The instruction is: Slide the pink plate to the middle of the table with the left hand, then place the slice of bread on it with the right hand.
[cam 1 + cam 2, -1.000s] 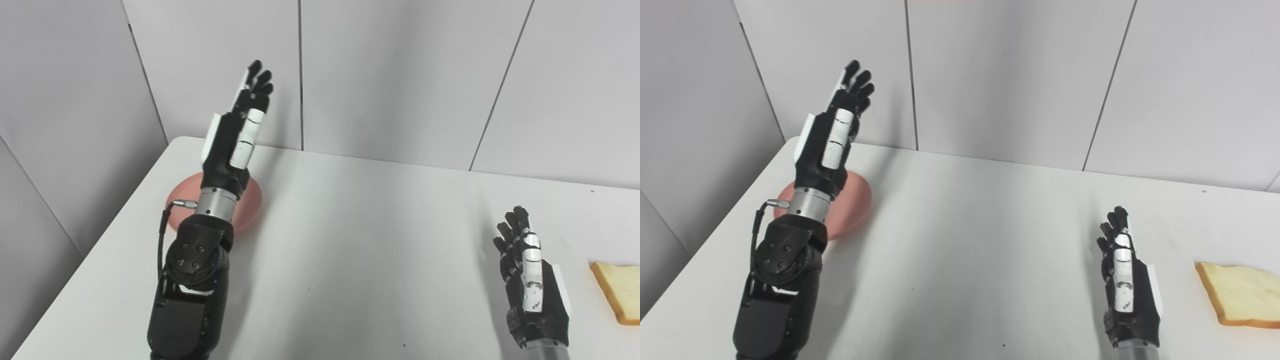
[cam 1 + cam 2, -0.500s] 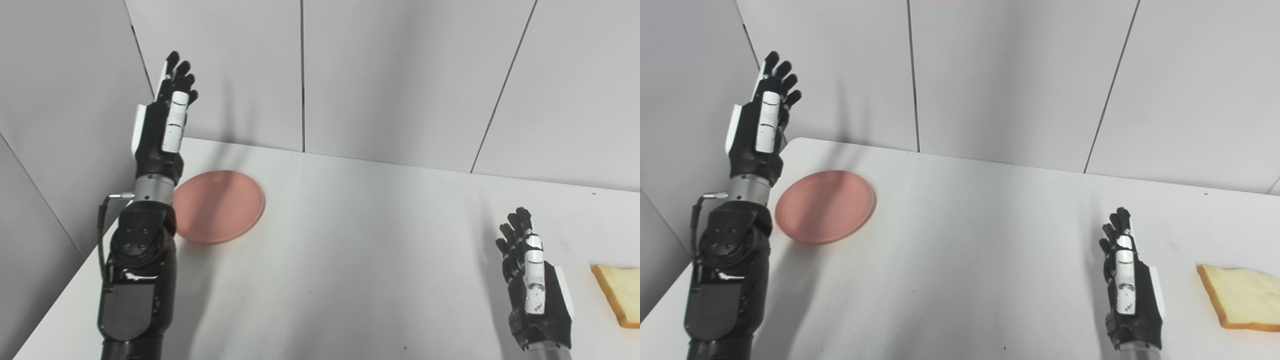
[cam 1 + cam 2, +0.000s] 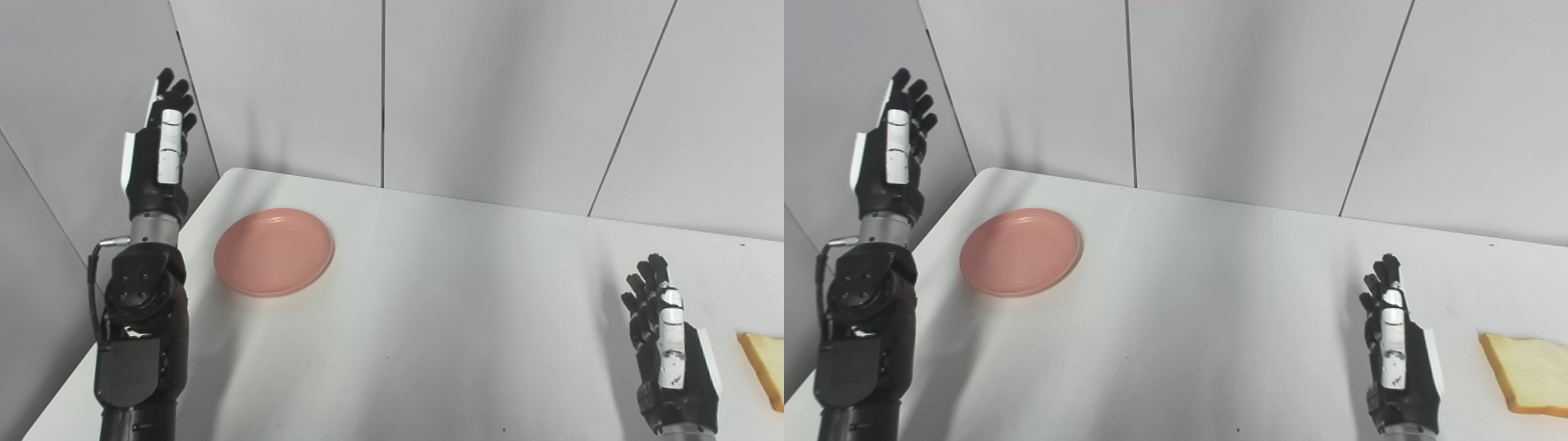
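- The pink plate (image 3: 274, 252) sits flat near the far left corner of the white table (image 3: 441, 306), well short of the middle, so the slide has yet to be made.
- The left hand (image 3: 157, 153) is raised high, out beyond the table's left edge, fingers straight and close together, palm empty. It is clear of the plate and touching nothing.
- That placement looks deliberate: by my reading, a hand on the plate's outer side can come down and push it inward toward the centre.
- Over on the other side, the right hand (image 3: 1399, 358) hovers low above the near right part of the table, fingers extended, holding nothing. It looks to be waiting its turn.
- The slice of bread (image 3: 1528, 373) lies flat at the right edge of the table, just beside that hand but not touching it. In the left eye view only a sliver of it shows.
- The centre of the table is where the plate needs to land before the bread can go on.
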Motion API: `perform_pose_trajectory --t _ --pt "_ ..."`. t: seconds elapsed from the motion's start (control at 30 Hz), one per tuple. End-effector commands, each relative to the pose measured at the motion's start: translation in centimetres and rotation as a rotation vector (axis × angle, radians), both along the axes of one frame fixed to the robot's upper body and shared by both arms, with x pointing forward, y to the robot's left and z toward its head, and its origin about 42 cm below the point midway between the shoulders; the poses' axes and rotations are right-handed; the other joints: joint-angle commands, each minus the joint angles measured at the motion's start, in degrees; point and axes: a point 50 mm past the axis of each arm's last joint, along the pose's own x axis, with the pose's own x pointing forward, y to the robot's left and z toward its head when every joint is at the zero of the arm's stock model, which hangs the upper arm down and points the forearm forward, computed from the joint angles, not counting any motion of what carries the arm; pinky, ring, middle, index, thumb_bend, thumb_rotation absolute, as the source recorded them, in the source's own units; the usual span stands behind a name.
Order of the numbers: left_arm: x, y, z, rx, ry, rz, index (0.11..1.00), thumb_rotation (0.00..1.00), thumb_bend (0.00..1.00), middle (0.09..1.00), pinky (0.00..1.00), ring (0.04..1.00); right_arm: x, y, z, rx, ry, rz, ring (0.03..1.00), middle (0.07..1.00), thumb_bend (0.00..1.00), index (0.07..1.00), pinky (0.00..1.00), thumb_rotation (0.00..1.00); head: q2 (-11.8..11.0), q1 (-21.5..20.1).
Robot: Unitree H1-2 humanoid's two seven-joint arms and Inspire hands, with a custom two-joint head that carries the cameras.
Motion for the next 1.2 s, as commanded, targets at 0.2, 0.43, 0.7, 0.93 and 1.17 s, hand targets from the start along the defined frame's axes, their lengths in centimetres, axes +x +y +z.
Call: perform_pose_trajectory --t 0.2,0.43,0.7,0.93,1.17 --pt "0.0 2.1 -0.3 -0.064 0.005 -0.005 0.948 0.91 0.81 0.952 0.98 0.956 0.0 0.3 1.8 -0.006 -0.070 0.003 1.000 1.000 0.32 1.000 1.00 1.00 0.3 -0.1" --pt "0.6 2.9 -2.4 -0.137 0.069 -0.011 0.952 0.90 0.81 0.955 0.97 0.953 0.0 0.3 2.0 -0.002 -0.073 0.006 1.000 1.000 0.30 1.000 1.00 1.00 0.6 0.0" --pt "1.4 3.5 -4.9 -0.205 0.122 -0.019 0.945 0.90 0.79 0.948 0.97 0.951 -0.1 0.4 2.1 0.010 -0.075 0.015 1.000 1.000 0.32 1.000 1.00 1.00 0.8 0.0" --pt "2.0 3.7 -6.8 -0.279 0.182 -0.067 0.978 0.91 0.78 0.976 1.00 0.982 -0.1 0.3 2.2 -0.014 -0.076 0.006 1.000 1.000 0.31 1.000 1.00 1.00 1.0 0.1" --pt "2.8 3.7 -8.3 -0.289 0.235 -0.067 0.983 0.90 0.78 0.981 1.00 0.981 0.0 0.3 2.3 -0.017 -0.073 0.011 1.000 1.000 0.31 1.000 1.00 1.00 1.2 0.1"
